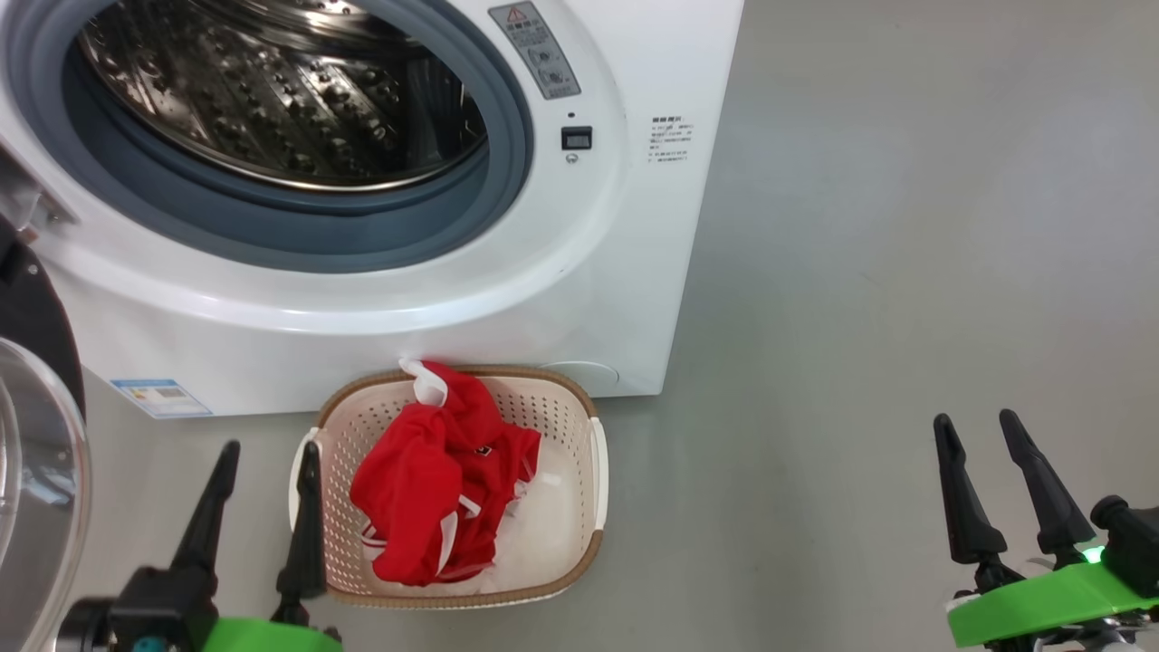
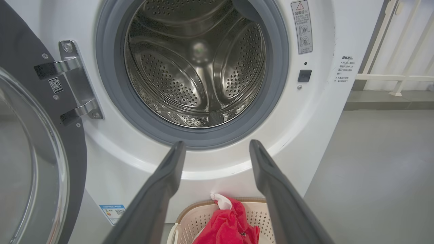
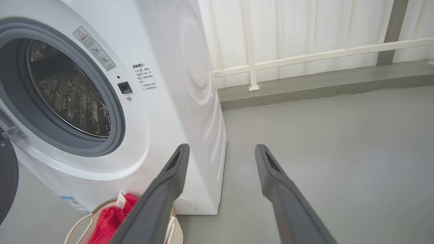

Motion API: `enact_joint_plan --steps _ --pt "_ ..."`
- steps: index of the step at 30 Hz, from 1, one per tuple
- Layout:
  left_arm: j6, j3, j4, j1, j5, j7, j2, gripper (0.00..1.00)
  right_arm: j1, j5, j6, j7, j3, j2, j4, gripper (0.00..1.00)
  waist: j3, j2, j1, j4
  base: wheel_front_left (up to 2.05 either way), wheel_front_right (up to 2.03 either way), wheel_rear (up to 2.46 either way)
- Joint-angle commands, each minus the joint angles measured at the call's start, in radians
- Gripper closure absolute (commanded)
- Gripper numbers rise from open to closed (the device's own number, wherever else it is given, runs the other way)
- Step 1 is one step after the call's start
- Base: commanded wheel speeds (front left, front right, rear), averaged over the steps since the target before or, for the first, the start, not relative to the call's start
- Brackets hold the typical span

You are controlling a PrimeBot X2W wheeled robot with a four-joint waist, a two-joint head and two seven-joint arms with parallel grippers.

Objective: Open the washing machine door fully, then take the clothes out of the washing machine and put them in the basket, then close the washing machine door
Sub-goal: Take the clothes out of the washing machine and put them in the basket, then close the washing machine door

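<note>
clothes point(image 1: 435, 480) lie in the basket point(image 1: 552, 407); door point(image 1: 36, 489) stands wide open; left gripper point(image 1: 271, 447) and right gripper point(image 1: 975, 417) both spread, empty

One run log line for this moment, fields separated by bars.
door open | drum empty | clothes in basket | left gripper open | right gripper open | pending: close door

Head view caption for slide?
Red clothes in the basket before the washing machine, door open; left gripper and right gripper open.
</note>
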Motion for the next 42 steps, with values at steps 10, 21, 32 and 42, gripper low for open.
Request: enact_joint_plan --steps 10,21,32,42 --pt "0.018 0.026 -0.077 0.104 -0.033 -0.005 0.018 0.0 0.058 0.0 0.007 -0.006 -0.01 -0.017 -0.022 0.0 -0.049 0.0 0.0 0.001 0.0 0.0 0.0" --pt "0.033 0.022 -0.098 0.154 -0.042 -0.005 0.018 0.0 0.097 0.001 0.007 -0.006 -0.024 -0.01 -0.025 0.0 -0.078 0.0 0.0 0.008 0.0 0.0 0.0" --pt "0.031 0.019 -0.1 0.156 -0.045 -0.005 0.018 0.0 0.102 -0.001 0.007 -0.006 -0.028 -0.009 -0.027 0.0 -0.078 0.0 0.0 0.009 0.0 0.0 0.0" --pt "0.03 0.015 -0.098 0.154 -0.04 -0.005 0.018 0.0 0.101 -0.001 0.007 -0.006 -0.028 -0.008 -0.028 0.0 -0.076 0.0 0.0 0.011 -0.03 0.03 0.0"
